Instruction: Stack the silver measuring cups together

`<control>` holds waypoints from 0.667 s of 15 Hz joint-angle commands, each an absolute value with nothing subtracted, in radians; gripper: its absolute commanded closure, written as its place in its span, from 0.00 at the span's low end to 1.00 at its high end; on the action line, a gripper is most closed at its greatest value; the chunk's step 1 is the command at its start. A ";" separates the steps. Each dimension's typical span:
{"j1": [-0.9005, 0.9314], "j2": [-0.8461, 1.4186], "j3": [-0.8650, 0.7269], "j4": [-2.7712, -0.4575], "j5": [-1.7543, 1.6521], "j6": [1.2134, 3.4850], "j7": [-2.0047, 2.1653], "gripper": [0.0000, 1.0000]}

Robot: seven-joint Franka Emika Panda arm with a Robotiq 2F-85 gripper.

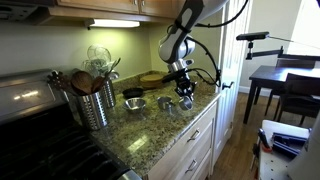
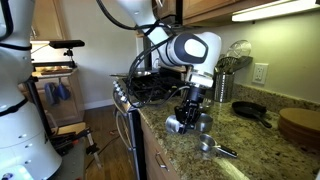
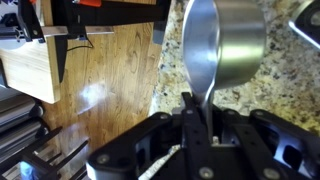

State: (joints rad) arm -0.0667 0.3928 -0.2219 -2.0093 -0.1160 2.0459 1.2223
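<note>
The granite countertop [image 1: 150, 128] is carrying a ribbed canister [image 1: 97, 105] toward its back edge. The gripper [image 3: 197, 108] is hovering by the front edge, pinching the handle of a silver measuring cup [image 3: 235, 45]. A second measuring cup [image 2: 207, 145] is sitting near it.

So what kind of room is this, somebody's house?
Most likely a home kitchen: a speckled granite countertop over white drawers, a stove beside it, and a metal canister full of cooking utensils.
</note>
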 commanded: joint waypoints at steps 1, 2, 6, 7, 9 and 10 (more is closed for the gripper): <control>-0.091 0.377 -0.224 -1.962 -0.104 2.030 1.172 0.92; -0.094 0.382 -0.225 -1.943 -0.104 2.027 1.166 0.91; -0.113 0.398 -0.217 -1.875 -0.072 2.032 1.117 0.91; -0.114 0.402 -0.217 -1.859 -0.066 2.031 1.108 0.92; -0.119 0.415 -0.215 -1.830 -0.042 2.033 1.093 0.91; -0.121 0.421 -0.213 -1.818 -0.029 2.037 1.087 0.91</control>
